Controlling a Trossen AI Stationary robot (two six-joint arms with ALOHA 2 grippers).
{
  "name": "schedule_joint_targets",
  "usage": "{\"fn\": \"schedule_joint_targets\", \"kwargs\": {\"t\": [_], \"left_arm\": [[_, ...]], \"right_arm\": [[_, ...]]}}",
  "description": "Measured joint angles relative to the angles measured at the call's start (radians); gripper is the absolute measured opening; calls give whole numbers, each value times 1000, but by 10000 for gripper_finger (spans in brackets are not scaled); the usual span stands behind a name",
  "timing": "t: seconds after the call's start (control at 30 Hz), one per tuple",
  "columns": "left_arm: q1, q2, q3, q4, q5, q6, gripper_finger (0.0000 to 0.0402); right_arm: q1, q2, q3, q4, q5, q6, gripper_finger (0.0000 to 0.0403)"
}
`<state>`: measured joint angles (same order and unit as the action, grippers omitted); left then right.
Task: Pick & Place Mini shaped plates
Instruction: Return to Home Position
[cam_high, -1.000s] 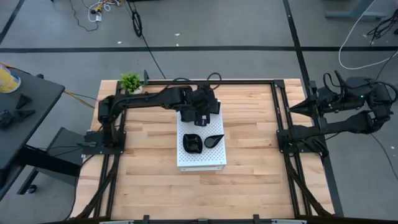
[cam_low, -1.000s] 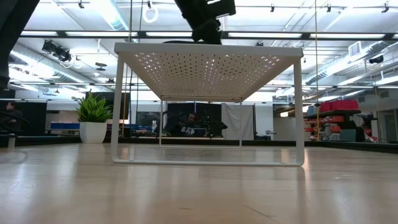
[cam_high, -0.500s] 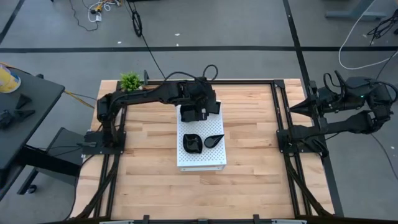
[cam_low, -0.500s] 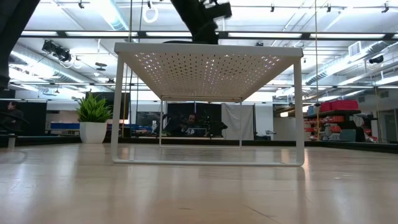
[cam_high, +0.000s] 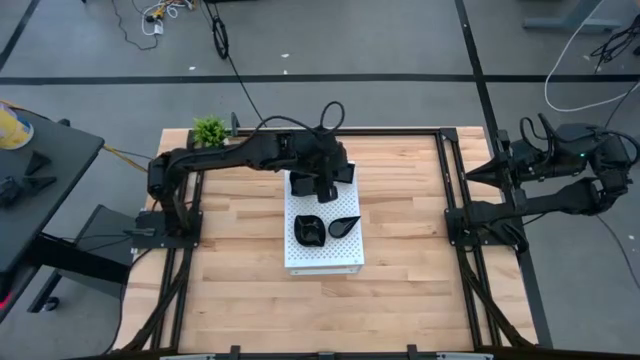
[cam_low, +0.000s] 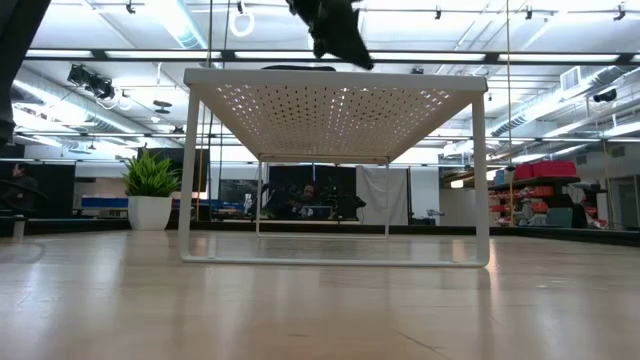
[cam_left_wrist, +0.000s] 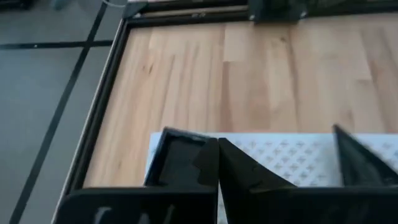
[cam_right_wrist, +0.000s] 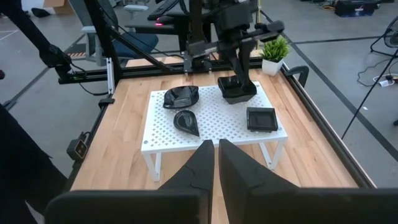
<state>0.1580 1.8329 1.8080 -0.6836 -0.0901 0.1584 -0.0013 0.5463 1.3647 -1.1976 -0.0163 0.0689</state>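
Several glossy black mini plates lie on the white perforated board (cam_high: 325, 258). A wavy plate (cam_high: 309, 230) and a teardrop plate (cam_high: 345, 225) rest flat near its middle. One square plate (cam_right_wrist: 261, 118) sits at the board's far right corner. Another square plate (cam_right_wrist: 236, 92) sits at its far left corner. My left gripper (cam_left_wrist: 278, 135) is shut above the board's far end, its fingers pointing down by the far-left square plate. The far-right square plate (cam_left_wrist: 180, 158) lies just outside one finger. My right gripper (cam_right_wrist: 216, 162) is shut and waits at the table's right edge. My left gripper comes from above over the far-left square plate (cam_right_wrist: 236, 92). Its own fingers (cam_right_wrist: 241, 73) stand in front of the place where they meet the plate, so I cannot tell whether they touch it.
The board stands on thin white legs (cam_low: 185, 170) above the wooden table (cam_high: 240, 290). A small green potted plant (cam_high: 210, 130) stands at the table's far left corner. Black frame rails (cam_high: 450, 200) run along the table's sides. A person sits in the room behind (cam_low: 305, 195).
My left arm's elbow has swung toward the table's left edge and its wrist has turned and tipped, while the gripper has stayed over the board's far end. The plates have not moved.
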Motion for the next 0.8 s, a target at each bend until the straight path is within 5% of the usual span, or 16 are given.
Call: {"fn": "schedule_joint_targets", "kwargs": {"t": [0.27, 0.8], "left_arm": [[-21, -21, -26, 100, -9, -10, 2], [-37, -371, -475, 345, -15, -53, 1]], "right_arm": [[0, 0, 0, 0, 0, 0, 29], [0, 0, 0, 0, 0, 0, 29]]}}
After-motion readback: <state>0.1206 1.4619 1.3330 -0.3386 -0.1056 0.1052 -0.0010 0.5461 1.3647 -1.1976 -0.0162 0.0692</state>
